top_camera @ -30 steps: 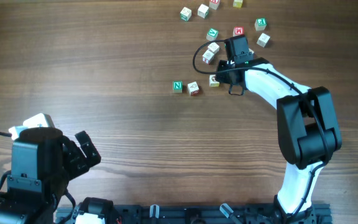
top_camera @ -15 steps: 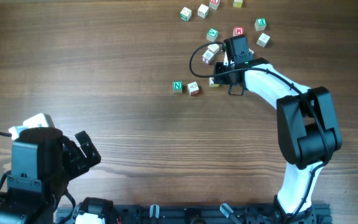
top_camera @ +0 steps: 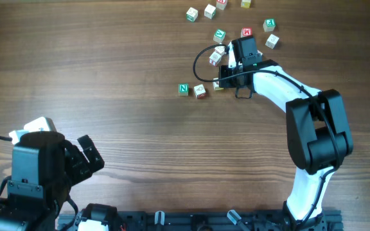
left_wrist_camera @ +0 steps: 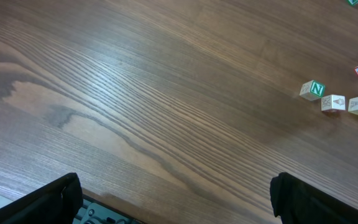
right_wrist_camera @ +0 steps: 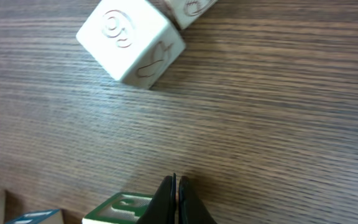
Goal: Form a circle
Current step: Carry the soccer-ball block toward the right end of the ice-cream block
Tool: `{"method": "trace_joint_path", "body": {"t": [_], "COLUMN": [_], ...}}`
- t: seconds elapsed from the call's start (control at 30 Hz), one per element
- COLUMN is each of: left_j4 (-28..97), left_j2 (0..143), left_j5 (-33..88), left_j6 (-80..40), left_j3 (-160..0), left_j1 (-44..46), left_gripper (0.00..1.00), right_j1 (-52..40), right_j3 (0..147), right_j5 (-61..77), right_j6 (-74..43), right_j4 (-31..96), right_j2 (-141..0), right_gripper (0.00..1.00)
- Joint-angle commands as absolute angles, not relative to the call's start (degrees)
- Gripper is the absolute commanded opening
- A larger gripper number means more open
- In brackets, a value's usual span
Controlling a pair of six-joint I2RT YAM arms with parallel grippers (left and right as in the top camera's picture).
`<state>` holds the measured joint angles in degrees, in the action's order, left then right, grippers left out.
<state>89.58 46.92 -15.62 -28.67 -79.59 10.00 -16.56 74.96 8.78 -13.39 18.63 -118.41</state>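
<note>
No ring is formed. The cubes [top_camera: 219, 34] lie loosely scattered over the far right part of the table [top_camera: 108, 77]. Two of them are cut off by the top edge. Nearest the middle is a short row of three, starting with a green N cube [top_camera: 183, 89]. From above, the row's third cube is half covered by the right arm [top_camera: 272, 80], and whether the three touch is hard to tell.

The right gripper [right_wrist_camera: 178, 198] has its jaws pressed together with nothing between them. From above its tips are hidden under the wrist, and I cannot tell whether they touch the wood. Just beyond them lies a white cube [right_wrist_camera: 131, 40] with faint engraved marks too pale to read. A green-marked cube [right_wrist_camera: 120, 210] is cropped at the bottom of the wrist view.

The left gripper [left_wrist_camera: 174, 186] is spread wide and empty, with only its finger ends showing, well apart from the cubes.
</note>
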Motion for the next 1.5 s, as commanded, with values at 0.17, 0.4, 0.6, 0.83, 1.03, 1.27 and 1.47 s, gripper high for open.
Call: {"method": "trace_joint_path", "body": {"t": [0.17,0.4,0.6,0.83,1.03,1.27,1.47], "left_j4": [89.45,89.45,89.45,89.45,89.45,89.45,89.45], "left_j2": [46.83,46.83,46.83,46.83,46.83,46.83,46.83], "left_j5": [-16.56,-16.56,-16.56,-16.56,-16.56,-16.56,-16.56], "left_j6": [-29.41,-29.41,-29.41,-29.41,-29.41,-29.41,-29.41], "left_j3": [-79.33,-79.33,-79.33,-79.33,-79.33,-79.33,-79.33], "left_j1": [9.67,9.67,9.67,9.67,9.67,9.67,9.67], "left_gripper": [1.0,1.0,1.0,1.0,1.0,1.0,1.0], "right_j1": [-16.97,-17.06,-17.08,-17.08,-17.12,-17.45,-17.45], "right_j3": [74.28,74.28,74.28,74.15,74.13,74.13,74.13], "right_j5": [12.19,-0.71,8.91,10.79,13.06,13.04,13.06], "right_j6": [-11.94,-20.51,-13.32,-13.26,-12.01,-12.12,-12.23], "right_j4": [20.6,17.72,9.65,10.85,12.4,14.17,15.03], "right_j2": [-119.7,-119.7,-119.7,-119.72,-119.72,-119.72,-119.72], "right_gripper": [0.05,0.05,0.05,0.05,0.05,0.05,0.05]}}
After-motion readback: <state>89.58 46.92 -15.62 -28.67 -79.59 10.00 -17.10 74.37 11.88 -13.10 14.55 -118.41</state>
